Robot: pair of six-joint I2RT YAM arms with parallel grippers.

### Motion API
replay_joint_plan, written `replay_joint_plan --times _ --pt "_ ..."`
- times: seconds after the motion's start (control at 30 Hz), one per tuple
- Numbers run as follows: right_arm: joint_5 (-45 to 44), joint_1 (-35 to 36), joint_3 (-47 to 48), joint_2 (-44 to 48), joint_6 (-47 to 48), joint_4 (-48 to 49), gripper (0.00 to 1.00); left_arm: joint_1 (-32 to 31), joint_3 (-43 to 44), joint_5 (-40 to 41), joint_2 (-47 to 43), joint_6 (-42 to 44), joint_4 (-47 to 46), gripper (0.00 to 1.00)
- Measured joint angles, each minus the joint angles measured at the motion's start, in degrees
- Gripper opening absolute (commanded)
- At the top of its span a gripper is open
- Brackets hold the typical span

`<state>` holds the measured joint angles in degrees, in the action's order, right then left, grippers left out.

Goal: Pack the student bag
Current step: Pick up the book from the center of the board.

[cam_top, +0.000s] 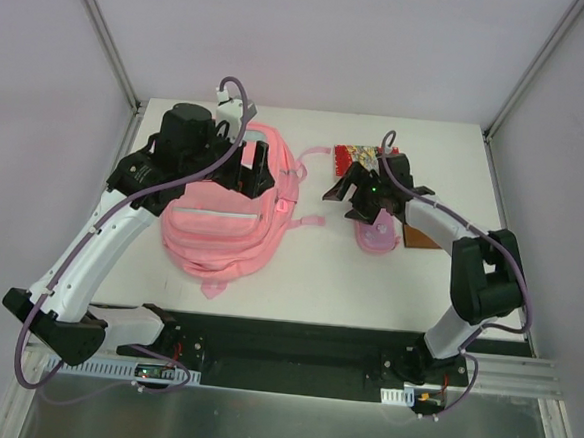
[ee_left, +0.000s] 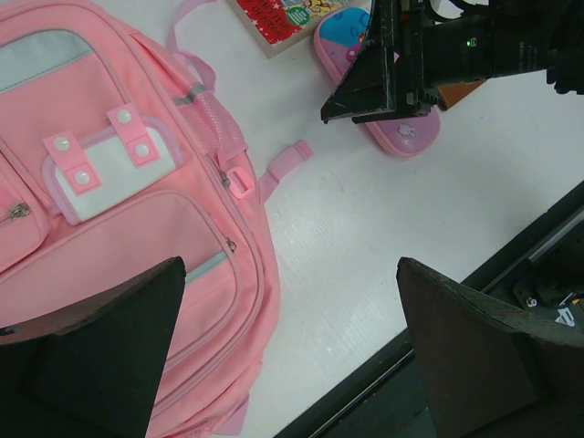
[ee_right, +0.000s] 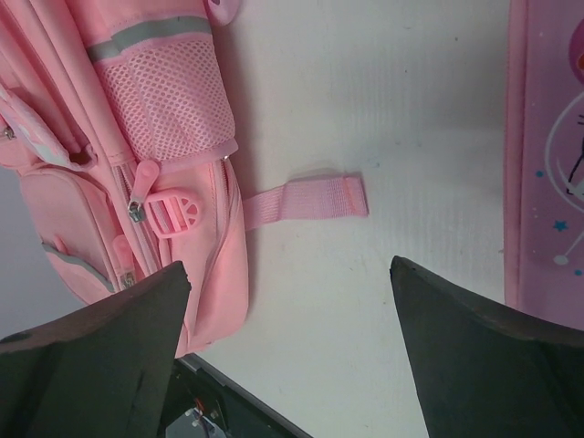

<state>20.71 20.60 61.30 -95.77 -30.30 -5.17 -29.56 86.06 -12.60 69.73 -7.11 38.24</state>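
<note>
- Where the table [cam_top: 368, 284] stretches out from the arm bases, the student bag [cam_top: 226, 224] lies flat on its left half, front pockets up.
- Left gripper [cam_top: 250, 171] hovers over the bag's far part, jaws spread wide with nothing between them.
- Right gripper [ee_right: 287, 269] hangs just right of the bag, jaws likewise wide and empty (a loose pink strap [ee_right: 306, 201] lies on the table below).
- A small pink pencil case [cam_top: 378, 235] sits under the right arm, apart from the bag.
- Farthest back, a colourful book [cam_top: 357, 155] lies near the case.

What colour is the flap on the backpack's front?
White with pink tabs; the flap shows best in the left wrist view.
</note>
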Motion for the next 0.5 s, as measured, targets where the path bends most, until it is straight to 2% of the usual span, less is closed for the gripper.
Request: replay_joint_plan --times 0.5 --pt "-4.44 -6.05 0.81 -0.42 4.2 -6.32 0.96 0.0 2.32 0.79 2.47 -1.03 -0.85 0.99"
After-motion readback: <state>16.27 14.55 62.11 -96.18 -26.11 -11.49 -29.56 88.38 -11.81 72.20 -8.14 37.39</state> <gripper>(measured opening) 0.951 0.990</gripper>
